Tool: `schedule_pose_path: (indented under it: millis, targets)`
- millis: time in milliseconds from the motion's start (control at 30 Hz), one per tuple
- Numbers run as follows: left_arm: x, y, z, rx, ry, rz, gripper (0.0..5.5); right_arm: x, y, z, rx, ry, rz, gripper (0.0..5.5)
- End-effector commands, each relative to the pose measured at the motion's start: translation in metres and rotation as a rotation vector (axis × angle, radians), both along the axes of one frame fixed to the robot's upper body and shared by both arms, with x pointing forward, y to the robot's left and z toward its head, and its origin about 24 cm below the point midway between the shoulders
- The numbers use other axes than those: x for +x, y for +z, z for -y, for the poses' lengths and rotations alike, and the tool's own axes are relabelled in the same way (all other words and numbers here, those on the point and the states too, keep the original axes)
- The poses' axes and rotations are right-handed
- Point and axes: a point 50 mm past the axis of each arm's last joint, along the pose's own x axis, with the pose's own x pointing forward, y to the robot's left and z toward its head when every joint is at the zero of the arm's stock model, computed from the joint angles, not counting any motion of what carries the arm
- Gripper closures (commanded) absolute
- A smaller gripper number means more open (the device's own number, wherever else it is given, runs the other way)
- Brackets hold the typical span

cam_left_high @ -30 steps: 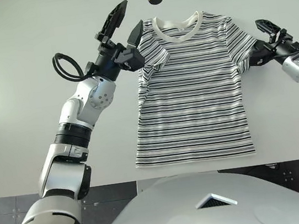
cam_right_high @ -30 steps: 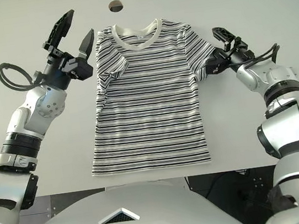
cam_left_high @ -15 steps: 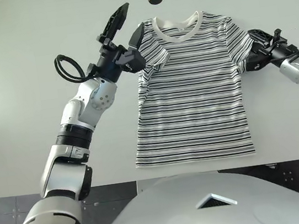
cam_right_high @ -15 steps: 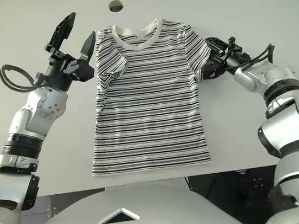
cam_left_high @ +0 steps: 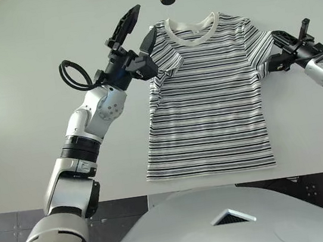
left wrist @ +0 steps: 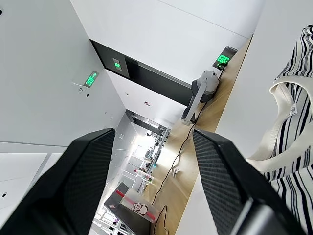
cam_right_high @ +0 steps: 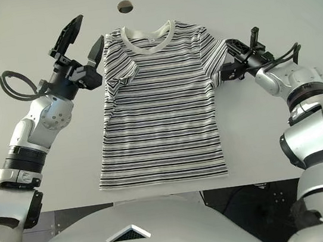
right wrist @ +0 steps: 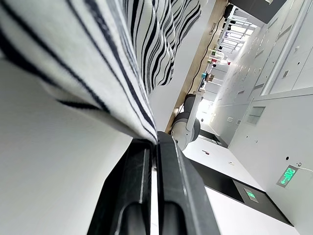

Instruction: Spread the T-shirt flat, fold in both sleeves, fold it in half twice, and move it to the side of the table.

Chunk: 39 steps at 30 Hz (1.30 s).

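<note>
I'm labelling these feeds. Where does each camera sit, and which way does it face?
Left eye view: on the head, looking forward and down at the T-shirt on the table; both arms, left hand and right hand show.
Right eye view: beside it, same scene and arms.
Left wrist view: on the left wrist, looking between open fingers past the collar.
Right wrist view: on the right wrist, along shut fingers pinching the sleeve.
Shared: all show the T-shirt.

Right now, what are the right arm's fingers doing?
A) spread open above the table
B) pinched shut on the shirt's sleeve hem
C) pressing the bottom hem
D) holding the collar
B: the right fingers are closed together, with the striped edge of the shirt sleeve caught between them.
</note>
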Motion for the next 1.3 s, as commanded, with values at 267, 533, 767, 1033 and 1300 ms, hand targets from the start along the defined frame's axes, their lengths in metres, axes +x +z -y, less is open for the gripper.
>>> schedule_pose_path:
  millis: [267, 533, 767, 1033, 1300]
  targets:
    - [-0.002, 0.0, 0.0, -0.003, -0.004, -0.014, 2.53, 0.0, 0.022, -0.022, 0.225, 0.108, 0.146, 5.39]
    - [-0.001, -0.003, -0.001, -0.002, 0.004, -0.025, 2.53, -0.001, 0.024, -0.04, 0.225, 0.168, 0.145, 5.39]
    - [-0.002, -0.006, 0.003, 0.009, -0.009, -0.042, 2.53, -0.003, 0.001, -0.074, 0.195, 0.25, 0.039, 5.39]
    - [-0.003, -0.009, 0.0, 0.006, 0.002, -0.053, 2.53, 0.008, 0.008, -0.098, 0.217, 0.299, 0.091, 4.34]
    - [-0.001, -0.008, -0.002, -0.002, 0.009, -0.052, 2.53, 0.01, 0.022, -0.099, 0.255, 0.313, 0.153, 2.92]
